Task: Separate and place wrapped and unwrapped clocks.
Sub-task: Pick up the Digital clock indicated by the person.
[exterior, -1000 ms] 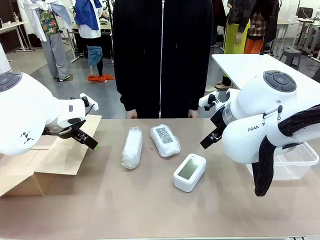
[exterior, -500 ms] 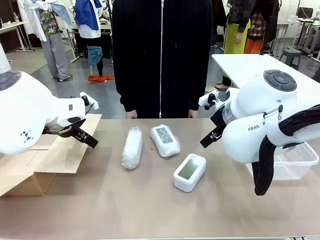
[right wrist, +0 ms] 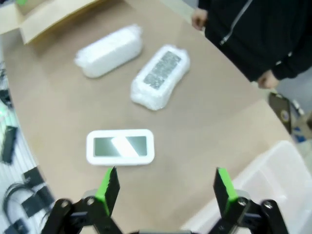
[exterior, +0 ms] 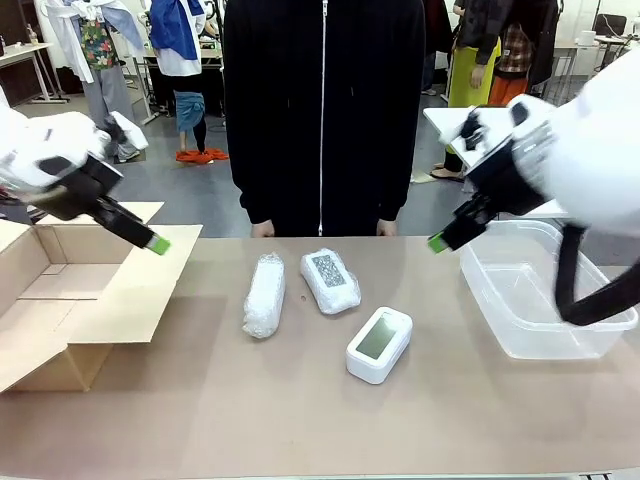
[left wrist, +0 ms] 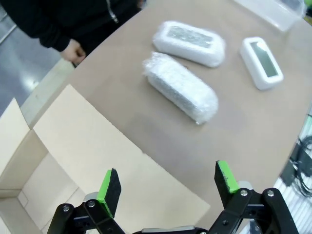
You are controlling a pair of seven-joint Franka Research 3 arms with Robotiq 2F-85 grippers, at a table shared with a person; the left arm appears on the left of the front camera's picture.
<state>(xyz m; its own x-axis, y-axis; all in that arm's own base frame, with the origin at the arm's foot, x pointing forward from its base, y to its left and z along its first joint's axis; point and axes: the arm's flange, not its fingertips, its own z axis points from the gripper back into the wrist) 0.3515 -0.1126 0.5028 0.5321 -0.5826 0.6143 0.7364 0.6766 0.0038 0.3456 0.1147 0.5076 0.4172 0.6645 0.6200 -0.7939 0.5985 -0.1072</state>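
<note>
Two bubble-wrapped clocks lie side by side mid-table: a plain white one point(exterior: 264, 295) point(left wrist: 181, 87) point(right wrist: 109, 51) and one with a dark patterned label point(exterior: 330, 280) point(left wrist: 190, 43) point(right wrist: 161, 75). The bare white clock point(exterior: 380, 343) point(left wrist: 261, 62) point(right wrist: 120, 146) with a grey-green screen lies nearer me, to their right. My left gripper point(exterior: 150, 243) point(left wrist: 168, 183) hangs open above the cardboard box's flap, left of the bundles. My right gripper point(exterior: 437, 243) point(right wrist: 165, 187) is open in the air right of the clocks, beside the tub. Neither holds anything.
An open brown cardboard box point(exterior: 60, 300) point(left wrist: 87, 161) stands at the table's left end. A clear plastic tub point(exterior: 540, 290) point(right wrist: 273, 185) stands at the right end. A person in black stands at the far edge, hands point(right wrist: 199, 18) point(left wrist: 74, 50) resting near it.
Both arms have lifted and drawn back outward. The left gripper rose above the box, and the right arm swung up and right, uncovering the tub. The clocks have not moved.
</note>
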